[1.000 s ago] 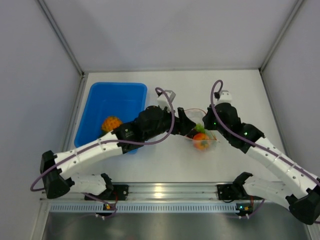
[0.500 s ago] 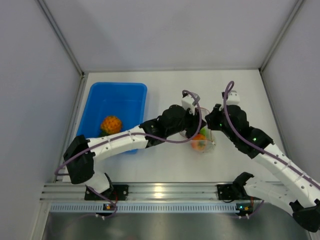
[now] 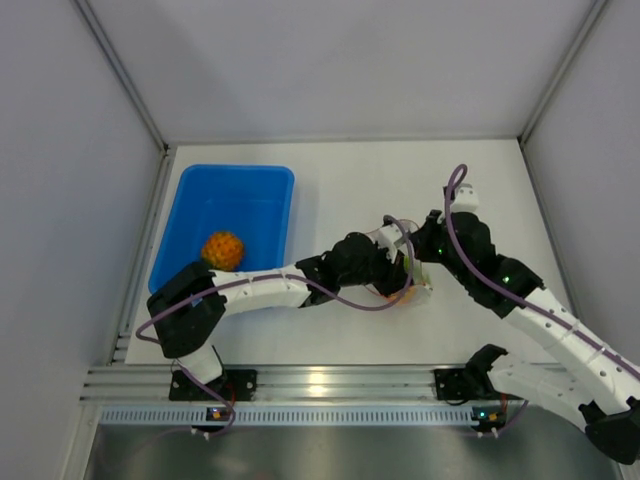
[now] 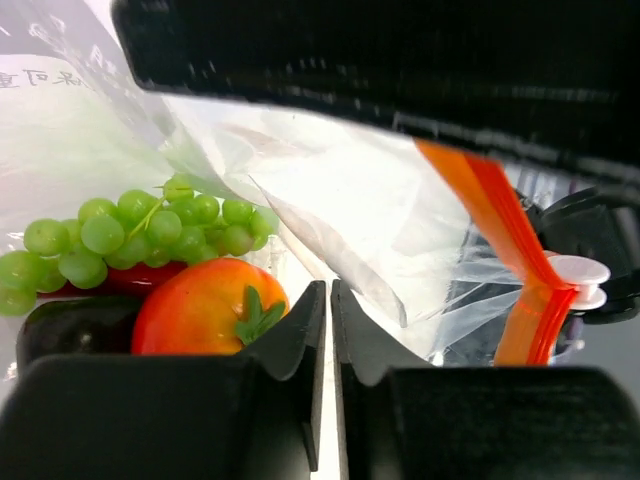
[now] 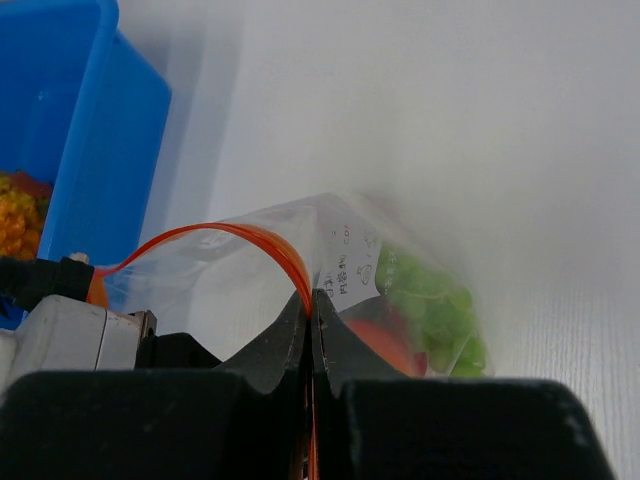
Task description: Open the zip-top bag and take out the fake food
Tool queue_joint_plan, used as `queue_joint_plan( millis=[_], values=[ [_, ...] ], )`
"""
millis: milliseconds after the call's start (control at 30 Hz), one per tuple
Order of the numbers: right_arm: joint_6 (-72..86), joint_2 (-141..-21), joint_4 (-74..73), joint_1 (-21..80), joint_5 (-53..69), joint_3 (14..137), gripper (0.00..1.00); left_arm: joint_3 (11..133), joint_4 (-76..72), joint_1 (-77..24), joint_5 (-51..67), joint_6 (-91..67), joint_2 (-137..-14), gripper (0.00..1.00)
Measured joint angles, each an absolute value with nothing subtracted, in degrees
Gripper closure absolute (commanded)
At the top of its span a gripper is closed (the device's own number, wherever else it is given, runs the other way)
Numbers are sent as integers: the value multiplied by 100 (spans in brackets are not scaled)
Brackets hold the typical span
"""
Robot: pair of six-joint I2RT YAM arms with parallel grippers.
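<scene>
1. The step in hand looks like reaching for the food in the open zip-top bag [image 5: 340,260], which lies on the bench [image 3: 350,180] right of middle, between the two arms and well apart from the blue tray [image 3: 205,190]
2. The right pincer [image 5: 311,300] is clamped on the orange-red zip strip [image 5: 230,235] at the bag's top edge; the strip bows up in an arc, so the mouth seems at least partly parted
3. The left pincer [image 4: 327,295] is narrow, almost closed, with its tips at the clear film just above the contents; I cannot tell whether any film is caught between them
4. Some of the fake food [image 4: 205,310] is inside the bag: green grapes [image 4: 150,230], a tomato-like piece, and dark and red pieces beneath
5. Next, as I judge it, the left pincer needs to open and get a sure hold on a piece of food, then a gentle lift out of the bag; thin film could slip free
6. Against half a second ago, the left arm has stretched further and dropped over the bag, hiding most of the food from above; the right arm has barely shifted, and the orange-yellow piece [image 3: 223,250] sits unchanged in the tray
</scene>
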State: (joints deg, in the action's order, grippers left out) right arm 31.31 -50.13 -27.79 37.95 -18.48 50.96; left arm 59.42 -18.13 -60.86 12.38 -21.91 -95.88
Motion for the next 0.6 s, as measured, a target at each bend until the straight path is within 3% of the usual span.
queue_joint_plan(
  millis=[133,367,600],
  values=[
    [3111,-5015,-2779,3795,-1916,5096,100,5745,-2038,-6093,1140,-1946,-9585,71],
    [3050,-5013,-2786,3795,-2016,5098,100,5658,-1931,-6132,228,-1752,-9598,58],
    [2978,-5013,-2792,3795,-2034,5098,100,6084,-1164,-6222,-252,-1568,-9902,35]
  ],
)
